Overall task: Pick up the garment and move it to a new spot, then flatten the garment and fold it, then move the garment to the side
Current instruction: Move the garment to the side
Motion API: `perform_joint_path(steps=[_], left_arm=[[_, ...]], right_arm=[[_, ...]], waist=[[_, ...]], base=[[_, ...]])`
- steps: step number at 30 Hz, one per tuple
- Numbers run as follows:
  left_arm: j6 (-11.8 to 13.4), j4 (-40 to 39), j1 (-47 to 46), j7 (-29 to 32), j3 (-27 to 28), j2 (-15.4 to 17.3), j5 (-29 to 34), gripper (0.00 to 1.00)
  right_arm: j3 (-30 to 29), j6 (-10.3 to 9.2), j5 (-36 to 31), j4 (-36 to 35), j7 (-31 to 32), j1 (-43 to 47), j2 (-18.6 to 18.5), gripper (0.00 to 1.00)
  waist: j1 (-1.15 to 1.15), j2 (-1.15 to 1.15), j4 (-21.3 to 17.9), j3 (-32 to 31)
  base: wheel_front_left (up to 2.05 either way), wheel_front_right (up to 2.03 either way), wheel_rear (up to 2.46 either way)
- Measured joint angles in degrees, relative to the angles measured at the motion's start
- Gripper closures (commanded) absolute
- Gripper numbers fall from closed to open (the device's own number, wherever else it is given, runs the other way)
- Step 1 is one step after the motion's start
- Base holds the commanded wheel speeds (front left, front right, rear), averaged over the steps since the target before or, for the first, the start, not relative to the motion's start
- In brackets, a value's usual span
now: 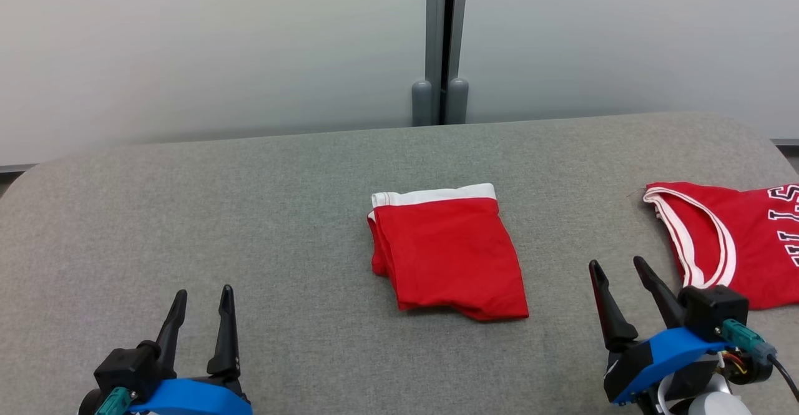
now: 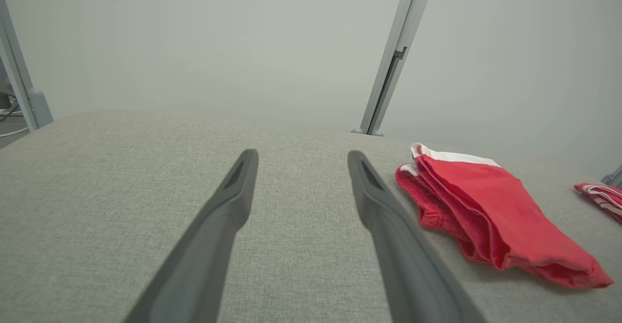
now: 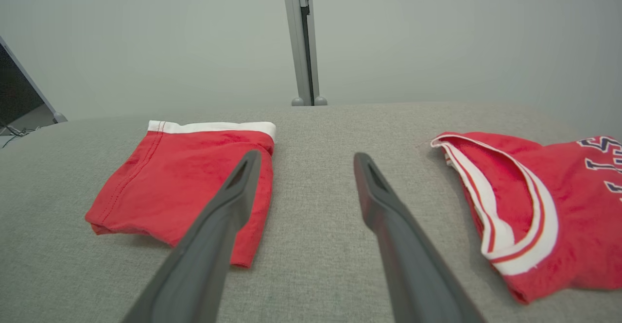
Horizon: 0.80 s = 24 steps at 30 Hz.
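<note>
A folded red garment [image 1: 452, 256] with a white waistband lies flat in the middle of the grey fabric-covered table [image 1: 249, 215]. My left gripper [image 1: 204, 291] hovers open at the near left, well apart from it; in the left wrist view the garment [image 2: 491, 206] lies to the right of that gripper [image 2: 302, 154]. Open at the near right is my right gripper [image 1: 618, 262], with nothing between its fingers. In its wrist view that gripper [image 3: 307, 154] has the garment [image 3: 180, 177] on its left.
A second red garment, a jersey [image 1: 743, 240] with white trim and lettering, lies at the table's right edge, close beside the right gripper, and shows too in the wrist views [image 3: 549, 192] [image 2: 600, 196]. A grey partition post [image 1: 440, 40] stands behind the table.
</note>
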Motion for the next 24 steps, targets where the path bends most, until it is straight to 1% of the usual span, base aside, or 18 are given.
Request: perform_joint_path(steps=[9,15,17,20,22,24], left_arm=[[0.0,0.1,-0.3,0.0,-0.3,0.3,-0.4,0.0],[0.1,-0.4,-0.9,-0.1,-0.7,0.3,-0.5,0.0],[0.1,-1.2,-1.6,-0.1,-0.9,0.4,-0.4,0.0],[0.1,-2.5,-3.2,-0.1,-1.3,0.5,0.0,0.0],[0.0,-3.4,-4.7,-0.1,-1.7,0.6,0.4,0.0],[-0.3,-4.0,-6.3,-0.1,-2.4,0.5,0.6,0.0]], right_arm=[[0.0,0.0,0.3,0.5,-0.3,0.0,0.3,0.0],[0.2,0.0,0.4,0.7,1.6,-1.0,0.5,0.0],[0.6,0.0,0.7,0.6,3.4,-2.6,0.6,0.0],[0.6,0.0,1.2,0.6,7.0,-7.5,0.7,0.0],[-0.4,0.0,2.0,1.2,9.9,-11.5,0.8,0.0],[-0.8,-0.01,3.4,3.5,14.6,-15.5,0.7,0.0]], waist=[[0.0,0.0,0.1,0.8],[0.0,0.0,0.5,1.8],[0.0,0.0,0.9,2.6],[0.0,0.0,1.5,4.4],[0.01,0.0,2.2,5.9],[0.02,0.0,3.2,7.4]], base=[[0.0,0.0,0.0],[0.0,0.0,0.0],[0.0,0.0,0.0],[0.0,0.0,0.0],[0.0,0.0,0.0],[0.0,0.0,0.0]])
